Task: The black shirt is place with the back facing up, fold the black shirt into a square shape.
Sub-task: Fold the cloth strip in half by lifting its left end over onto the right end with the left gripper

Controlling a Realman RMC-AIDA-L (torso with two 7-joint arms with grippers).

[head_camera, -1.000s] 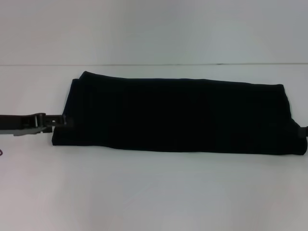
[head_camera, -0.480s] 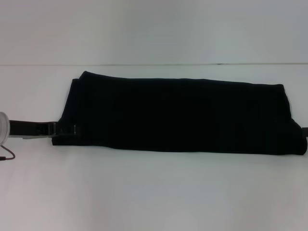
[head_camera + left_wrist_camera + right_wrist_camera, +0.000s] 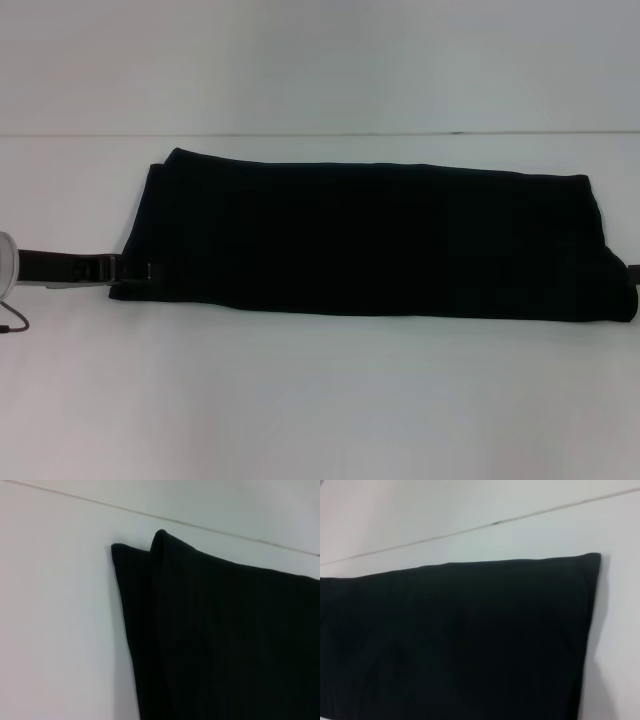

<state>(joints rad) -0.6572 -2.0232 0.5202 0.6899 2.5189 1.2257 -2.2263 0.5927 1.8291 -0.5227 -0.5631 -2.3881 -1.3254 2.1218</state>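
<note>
Here, left gripper (image 3: 150, 270) seen low at shirt's (image 3: 370, 235) left near corner, tips touching or tucked into hem; grip state cannot be told. Right gripper (image 3: 632, 276) barely seen at shirt's right near corner, mostly out of view; state likewise cannot be told. Shirt laid flat on white table (image 3: 320, 400) as long band, side to side, layered edges seen at left end. Judged soft, light, limp, likely to sag and slip between layers. Hold best taken at end corners, all layers pinched together.
</note>
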